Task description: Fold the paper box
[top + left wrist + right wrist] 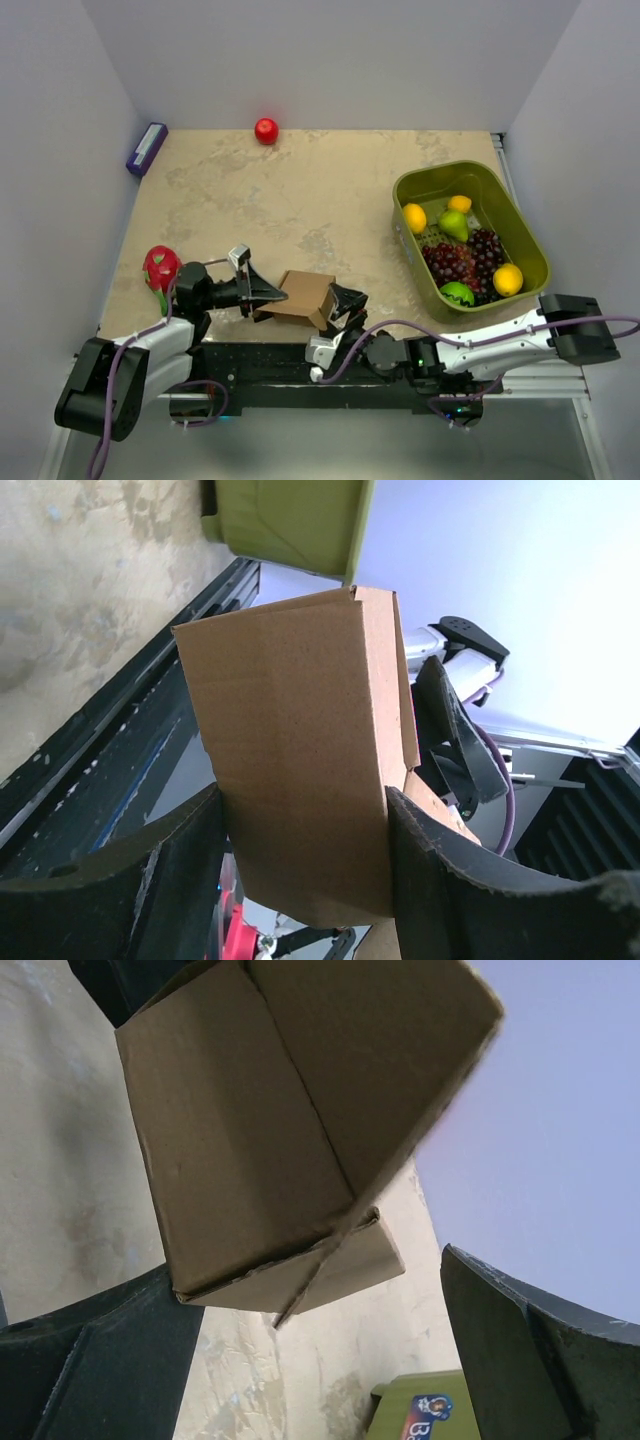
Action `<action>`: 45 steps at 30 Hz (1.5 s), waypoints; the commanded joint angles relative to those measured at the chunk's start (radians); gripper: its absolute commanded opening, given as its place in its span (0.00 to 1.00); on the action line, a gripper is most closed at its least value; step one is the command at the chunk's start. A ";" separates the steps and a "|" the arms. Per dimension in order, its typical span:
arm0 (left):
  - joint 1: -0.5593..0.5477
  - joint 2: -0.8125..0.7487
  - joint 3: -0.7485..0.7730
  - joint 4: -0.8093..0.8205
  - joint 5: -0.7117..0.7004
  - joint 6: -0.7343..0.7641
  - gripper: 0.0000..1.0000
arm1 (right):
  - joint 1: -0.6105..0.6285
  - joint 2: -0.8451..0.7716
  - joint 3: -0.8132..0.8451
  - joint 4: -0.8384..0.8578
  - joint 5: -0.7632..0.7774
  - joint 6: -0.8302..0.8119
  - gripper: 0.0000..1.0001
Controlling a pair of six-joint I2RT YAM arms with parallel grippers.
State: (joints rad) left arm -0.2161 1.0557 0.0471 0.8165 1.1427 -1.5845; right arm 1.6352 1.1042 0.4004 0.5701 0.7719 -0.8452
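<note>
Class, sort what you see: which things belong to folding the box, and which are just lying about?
Job: small brown cardboard box, clamped in the left jaws.
Lying about: green oblong basket of fruit, round red object, purple rectangular packet, pink dragon fruit.

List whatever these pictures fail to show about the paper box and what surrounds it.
- Top view: the underside of the paper box, hidden by its own panels; its ends, covered by the left gripper and right gripper.
- Right wrist view: the box's upper part, cut by the top edge; the green basket label, cut by the bottom edge.
- Top view: the purple item by the left wall, too small to name.
</note>
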 commanded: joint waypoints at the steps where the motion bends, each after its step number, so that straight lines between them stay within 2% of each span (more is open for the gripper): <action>1: -0.016 -0.008 -0.102 -0.169 0.028 0.161 0.40 | 0.014 0.008 0.048 0.068 0.014 -0.028 0.99; 6: -0.020 -0.002 -0.053 -0.315 0.029 0.267 0.40 | 0.017 0.055 0.052 0.082 -0.009 -0.023 0.99; 9: -0.026 0.001 -0.026 -0.316 0.031 0.270 0.40 | 0.017 0.081 0.058 0.097 -0.032 -0.023 0.97; 15: -0.029 0.000 -0.009 -0.298 0.040 0.256 0.41 | 0.018 0.100 0.054 0.120 -0.077 0.017 0.76; 20: -0.034 -0.008 -0.007 -0.246 0.048 0.227 0.46 | 0.017 0.100 0.043 0.146 -0.098 0.080 0.59; 28: -0.022 -0.039 -0.024 -0.036 0.049 0.063 0.71 | 0.017 0.072 0.032 0.123 -0.105 0.224 0.43; 32: 0.003 -0.049 -0.024 0.022 0.042 0.044 0.79 | 0.017 0.066 0.028 0.103 -0.037 0.297 0.41; 39: 0.037 -0.065 -0.012 0.021 0.002 0.066 0.93 | 0.017 0.020 -0.014 0.109 -0.034 0.443 0.38; 45: 0.060 -0.075 0.042 -0.059 -0.021 0.138 0.99 | 0.015 -0.013 -0.034 0.096 -0.029 0.494 0.35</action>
State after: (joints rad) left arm -0.1879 0.9997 0.0467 0.7517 1.1564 -1.5257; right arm 1.6470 1.1381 0.3805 0.5713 0.7376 -0.4622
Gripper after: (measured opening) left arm 0.979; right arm 0.650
